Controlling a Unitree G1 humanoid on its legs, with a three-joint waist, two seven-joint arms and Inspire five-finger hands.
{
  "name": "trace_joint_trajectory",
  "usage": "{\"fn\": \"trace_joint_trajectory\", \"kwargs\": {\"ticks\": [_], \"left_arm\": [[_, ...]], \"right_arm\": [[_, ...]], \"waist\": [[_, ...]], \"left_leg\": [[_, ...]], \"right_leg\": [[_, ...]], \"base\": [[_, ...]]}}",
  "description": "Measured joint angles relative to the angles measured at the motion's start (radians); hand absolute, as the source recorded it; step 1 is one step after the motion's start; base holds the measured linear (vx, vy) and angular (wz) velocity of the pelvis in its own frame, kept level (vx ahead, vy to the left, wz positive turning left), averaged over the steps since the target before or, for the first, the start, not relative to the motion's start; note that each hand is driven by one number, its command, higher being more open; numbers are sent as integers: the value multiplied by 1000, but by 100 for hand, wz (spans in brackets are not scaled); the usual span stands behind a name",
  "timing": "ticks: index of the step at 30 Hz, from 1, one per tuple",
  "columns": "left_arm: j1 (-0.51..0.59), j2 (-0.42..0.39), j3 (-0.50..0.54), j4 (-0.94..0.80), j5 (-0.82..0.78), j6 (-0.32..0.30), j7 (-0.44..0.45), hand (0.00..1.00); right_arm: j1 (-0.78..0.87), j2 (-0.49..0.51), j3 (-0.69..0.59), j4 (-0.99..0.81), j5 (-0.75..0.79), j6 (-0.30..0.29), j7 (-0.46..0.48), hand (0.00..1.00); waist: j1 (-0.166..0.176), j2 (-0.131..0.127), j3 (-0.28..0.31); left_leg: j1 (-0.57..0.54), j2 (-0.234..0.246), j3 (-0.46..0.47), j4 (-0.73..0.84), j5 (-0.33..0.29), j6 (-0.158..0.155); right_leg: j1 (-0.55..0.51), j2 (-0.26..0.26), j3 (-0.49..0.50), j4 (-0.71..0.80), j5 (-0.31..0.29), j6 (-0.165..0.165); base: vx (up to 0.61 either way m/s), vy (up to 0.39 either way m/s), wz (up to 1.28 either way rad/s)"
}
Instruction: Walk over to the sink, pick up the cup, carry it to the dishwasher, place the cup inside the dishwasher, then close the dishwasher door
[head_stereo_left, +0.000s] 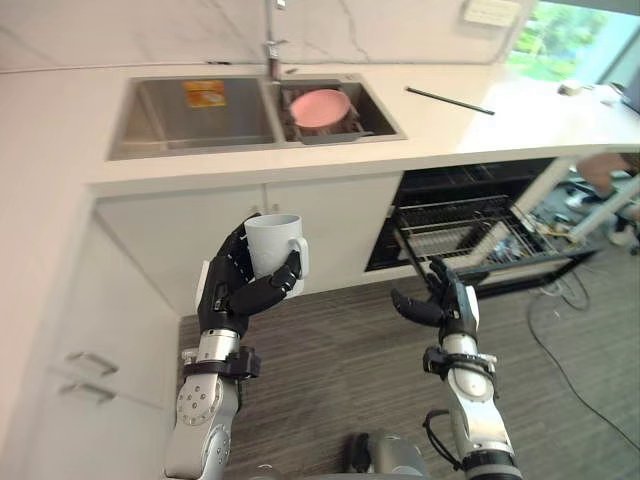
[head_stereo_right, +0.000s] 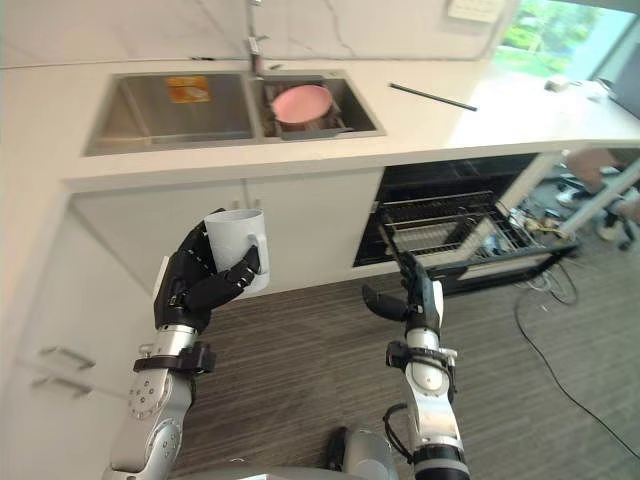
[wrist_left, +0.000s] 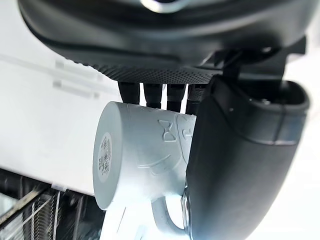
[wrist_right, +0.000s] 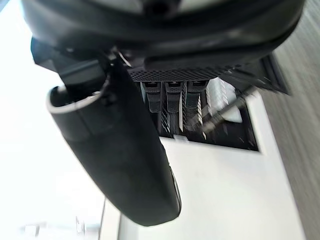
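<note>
My left hand (head_stereo_left: 232, 290) holds a white cup (head_stereo_left: 272, 243) upright in front of the white cabinet doors, below the sink (head_stereo_left: 190, 110). In the left wrist view the cup (wrist_left: 140, 155) lies between the fingers and the thumb (wrist_left: 235, 165), which curl round it. My right hand (head_stereo_left: 440, 300) hangs open and holds nothing, low at the right, just in front of the open dishwasher (head_stereo_left: 470, 215). The dishwasher's wire rack (head_stereo_left: 455, 235) is pulled out over its lowered door. In the right wrist view the straight fingers (wrist_right: 170, 100) point towards the rack.
A pink plate (head_stereo_left: 320, 106) rests in the sink's right basin. A dark stick (head_stereo_left: 450, 101) lies on the white counter (head_stereo_left: 520, 110). White drawers (head_stereo_left: 90, 370) stand at the left. Cables and a person's leg (head_stereo_left: 605, 170) show at the far right.
</note>
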Motion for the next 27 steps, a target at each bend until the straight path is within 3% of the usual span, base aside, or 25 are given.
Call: {"fn": "trace_joint_trajectory", "kwargs": {"ticks": [2, 3, 4, 5, 6, 7, 9, 12, 13, 14, 15, 16, 17, 20, 27], "left_arm": [[4, -2, 9, 4, 0, 0, 1, 30], [5, -19, 6, 26, 1, -1, -3, 30], [-2, -40, 3, 43, 7, -1, -5, 30], [-9, -57, 3, 57, 11, -1, -5, 30], [-10, -66, 2, 69, 13, -1, -5, 30], [-5, -75, -5, 91, 13, 0, -4, 30], [-3, -70, -32, 110, 15, 1, -7, 30], [-3, -73, -36, 109, 15, 0, -13, 30], [-3, -72, -34, 109, 18, -1, -12, 30], [-4, -74, -29, 108, 18, -2, -11, 30], [-3, -76, -28, 108, 19, -2, -11, 30], [-3, -78, -23, 108, 19, -2, -9, 30], [-1, -78, -14, 108, 19, -2, -2, 30], [-13, -68, 28, 106, 19, -3, 13, 30], [-23, -54, 60, 68, 51, -14, 31, 30]], "right_arm": [[25, -3, 9, -49, 1, 0, 2, 90], [48, -15, 8, -75, 1, -3, 6, 90], [60, -17, 8, -99, 11, -3, 14, 90], [72, -17, 10, -124, 18, -4, 22, 90], [79, -17, 18, -135, 25, -4, 23, 90], [87, -15, 30, -146, 51, -4, 23, 90], [100, -7, 40, -197, 72, -20, 26, 90], [106, -8, 61, -240, 100, -67, 45, 90], [107, -10, 72, -249, 101, -75, 51, 90], [107, -17, 85, -255, 111, -89, 67, 90], [106, -22, 90, -255, 117, -91, 69, 90], [109, -35, 110, -254, 130, -92, 72, 90], [120, -44, 131, -253, 136, -91, 78, 90], [126, -29, 179, -250, 140, -90, 103, 90], [122, -27, 257, -282, 198, -90, 191, 90]], "waist": [[-23, -13, -13], [-28, 28, -32], [-24, 55, -37], [-19, 80, -23], [-12, 90, -19], [3, 95, -18], [10, 90, -16], [14, 93, -12], [16, 93, -12], [24, 97, -9], [24, 102, -7], [26, 114, -4], [32, 120, -3], [16, 83, 1], [31, 68, -7]], "left_leg": [[66, -5, -4, 0, -36, -66], [78, 34, -20, 47, -51, -89], [24, 88, -54, 206, -41, -86], [-64, 158, -97, 451, 33, -71], [-110, 189, -127, 579, 84, -63], [-179, 219, -171, 742, 81, -68], [-271, 198, -208, 794, 49, -69], [-336, 161, -250, 611, -2, -76], [-345, 125, -303, 476, -5, -81], [-352, 69, -390, 323, 0, -88], [-352, 59, -410, 296, 4, -91], [-348, 31, -476, 196, 49, -95], [-323, 14, -499, 164, 141, -99], [-291, -16, -443, 127, 147, -72], [-223, -72, -347, 11, 176, -26]], "right_leg": [[11, 22, 12, -68, 175, -66], [16, 55, 22, -30, 189, -91], [34, 91, 27, -30, 155, -99], [88, 134, 34, -52, 137, -110], [122, 157, 43, -74, 132, -114], [195, 188, 73, -122, 128, -120], [280, 191, 113, -183, 128, -120], [371, 189, 173, -234, 128, -119], [394, 186, 202, -244, 124, -112], [409, 174, 244, -250, 108, -78], [411, 176, 252, -250, 107, -76], [417, 177, 282, -251, 105, -59], [424, 177, 322, -255, 103, -39], [432, 134, 364, -269, 109, -5], [418, 66, 445, -294, 121, 39]], "base": [[502, -89, -20], [504, -120, -21], [590, -170, -40], [480, -153, -45], [454, -110, -54], [350, -49, -56], [419, -37, -55], [398, 57, -57], [305, 205, -80], [236, 182, -76], [176, 225, -82], [101, 212, -78], [123, 262, -82], [112, 196, -42], [57, 131, -29]]}}
